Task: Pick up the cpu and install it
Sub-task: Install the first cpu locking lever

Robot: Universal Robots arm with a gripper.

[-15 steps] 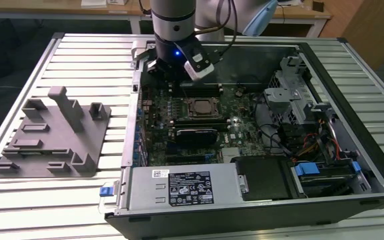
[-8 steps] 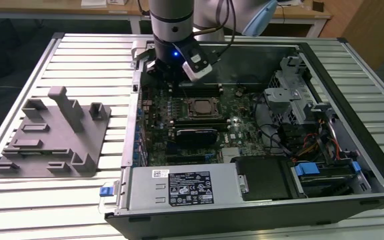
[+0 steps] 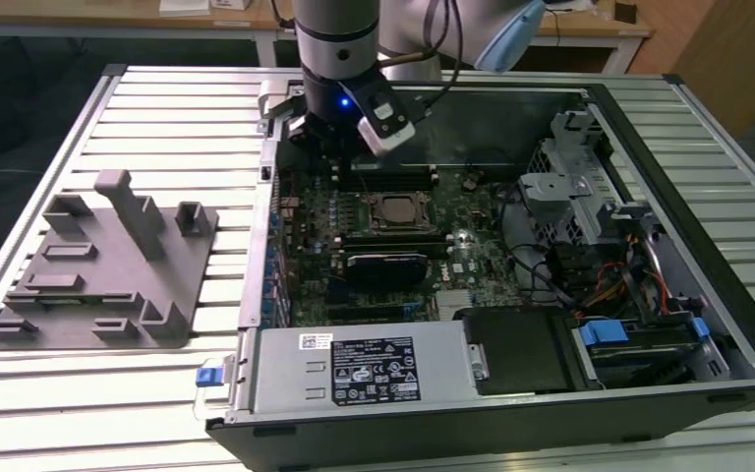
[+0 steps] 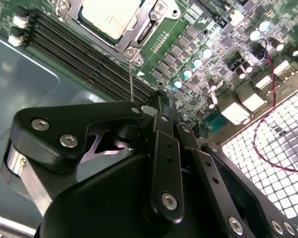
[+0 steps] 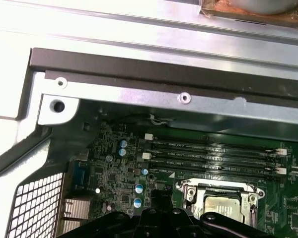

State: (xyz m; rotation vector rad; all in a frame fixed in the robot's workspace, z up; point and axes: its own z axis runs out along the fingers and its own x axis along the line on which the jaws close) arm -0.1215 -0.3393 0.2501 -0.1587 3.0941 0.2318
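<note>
We see the cpu (image 3: 395,209), a small flat square chip with a pale silvery top. It lies in the socket (image 3: 395,228) on the green circuit board (image 3: 483,258), near the middle of the board, with a metal frame around it. In both wrist views (image 4: 109,17) (image 5: 223,206) its top looks matte and clean, and rows of dark memory slots (image 4: 89,54) run just beside it.

The gripper (image 3: 334,155) hangs above the board, near the far wall of the open computer case (image 3: 483,433), over the memory slots and apart from the cpu. In the second wrist view its black jaws come together at a single tip (image 4: 160,99), pressed closed, and we see nothing between them.

The arm (image 3: 338,39) comes down almost straight from above, wrist pointing at the board.

The case lies on a slatted metal counter (image 3: 154,108). A gray holder block (image 3: 102,265) sits toward the counter's edge on the exterior view's left.
</note>
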